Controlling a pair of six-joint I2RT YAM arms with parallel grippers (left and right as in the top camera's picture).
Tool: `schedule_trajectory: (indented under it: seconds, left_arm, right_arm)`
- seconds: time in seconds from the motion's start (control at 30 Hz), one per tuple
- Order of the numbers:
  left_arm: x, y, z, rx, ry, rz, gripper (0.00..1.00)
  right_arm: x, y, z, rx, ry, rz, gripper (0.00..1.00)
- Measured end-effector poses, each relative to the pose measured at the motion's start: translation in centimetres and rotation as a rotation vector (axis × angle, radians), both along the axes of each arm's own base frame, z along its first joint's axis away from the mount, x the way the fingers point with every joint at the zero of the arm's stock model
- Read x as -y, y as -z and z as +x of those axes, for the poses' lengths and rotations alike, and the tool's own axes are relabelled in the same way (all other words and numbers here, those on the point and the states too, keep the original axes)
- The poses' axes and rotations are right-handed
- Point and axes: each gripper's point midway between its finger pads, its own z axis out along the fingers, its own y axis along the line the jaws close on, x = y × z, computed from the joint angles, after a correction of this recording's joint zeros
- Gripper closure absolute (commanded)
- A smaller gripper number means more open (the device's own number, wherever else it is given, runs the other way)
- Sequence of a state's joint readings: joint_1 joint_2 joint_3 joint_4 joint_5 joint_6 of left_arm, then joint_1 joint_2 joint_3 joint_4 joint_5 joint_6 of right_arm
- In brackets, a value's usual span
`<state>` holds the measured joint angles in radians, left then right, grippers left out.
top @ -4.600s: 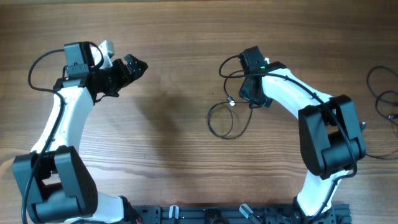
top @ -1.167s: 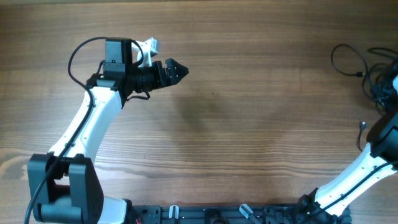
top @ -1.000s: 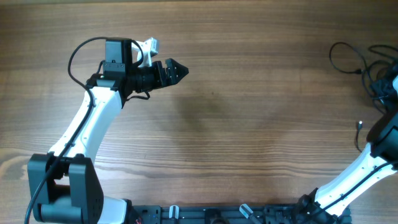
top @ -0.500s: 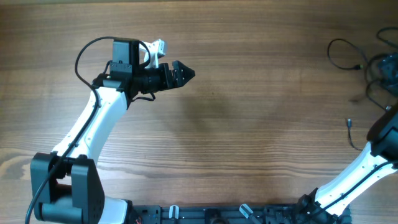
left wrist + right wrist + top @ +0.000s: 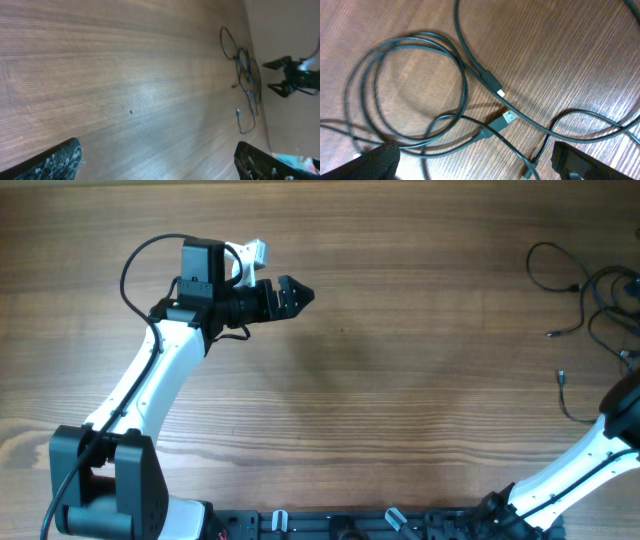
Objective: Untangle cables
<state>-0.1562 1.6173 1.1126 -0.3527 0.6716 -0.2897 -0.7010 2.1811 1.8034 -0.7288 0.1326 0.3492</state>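
Cables at right edge of table

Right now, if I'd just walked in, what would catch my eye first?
A tangle of thin black cables sprawled at the table's far right edge, looped over one another with small plugs poking out. Then the white left arm, its black claw open and empty above bare wood, left of centre.

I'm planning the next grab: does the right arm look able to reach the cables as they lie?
Probably yes: the right gripper hangs open over the cables, and nothing lies between them.
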Motion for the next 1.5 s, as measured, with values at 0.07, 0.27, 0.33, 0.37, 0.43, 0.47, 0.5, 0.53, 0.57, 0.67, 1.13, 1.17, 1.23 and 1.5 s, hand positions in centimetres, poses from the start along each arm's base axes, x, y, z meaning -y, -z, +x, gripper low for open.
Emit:
schedule_trajectory:
  seconds: [0.07,0.27,0.33,0.37,0.43,0.47,0.5,0.53,0.57,0.67,1.13,1.17,1.23,1.5]
  left_arm:
    - [-0.5,-0.4,1.3,0.059,-0.034,0.028,0.0]
    - [-4.8,-4.4,3.2,0.236,-0.255,0.207,0.0]
    - [-6.0,-6.0,2.7,0.27,-0.304,0.244,0.0]
    - [-6.4,-6.5,2.4,0.28,-0.317,0.262,0.0]
    - [-6.9,-6.8,2.0,0.286,-0.33,0.289,0.0]
    - [-7.3,-6.9,1.8,0.282,-0.339,0.298,0.0]
    - [-8.0,-7.3,1.5,0.285,-0.358,0.31,0.0]
    - [-8.8,-7.7,1.2,0.289,-0.382,0.32,0.0]
    - [-9.9,-8.2,0.7,0.282,-0.413,0.334,0.0]
    - [-13.0,-9.6,-1.1,0.276,-0.5,0.365,0.0]
    - [-12.8,-8.3,-7.5,0.316,-0.468,0.399,0.0]
    - [-12.1,-8.1,-7.9,0.328,-0.435,0.407,0.0]
    - [-10.0,-7.7,-8.7,0.349,-0.335,0.425,0.02]
    - [-9.3,-2.0,-10.4,0.279,-0.324,0.568,0.05]
  right_arm:
    - [-1.3,-2.5,-0.5,0.025,-0.018,0.027,0.0]
    - [-5.9,-11.3,-2.8,0.046,-0.061,-0.008,0.0]
    - [-7.2,-12.8,-3.5,0.028,-0.031,-0.044,0.0]
    - [-8.1,-13.8,-3.6,0.035,-0.029,-0.069,0.0]
    - [-9.4,-14.5,-3.8,0.034,-0.046,-0.084,0.0]
    - [-10.5,-15.1,-3.5,0.047,-0.074,-0.096,0.0]
    - [-12.0,-15.9,-3.0,0.068,-0.129,-0.111,0.0]
    - [-13.5,-16.7,-2.4,0.092,-0.186,-0.123,0.0]
    - [-15.3,-17.6,-1.6,0.12,-0.257,-0.137,0.0]
    - [-22.6,-19.7,0.0,0.182,-0.5,-0.171,0.0]
    - [-35.9,-16.8,-6.1,0.343,-0.838,-0.179,0.0]
    - [-36.4,-16.5,-6.3,0.349,-0.853,-0.178,0.0]
    - [-38.4,-14.5,-6.9,0.334,-0.916,-0.159,0.0]
    - [-42.7,-9.5,-11.1,0.347,-1.018,-0.133,0.0]
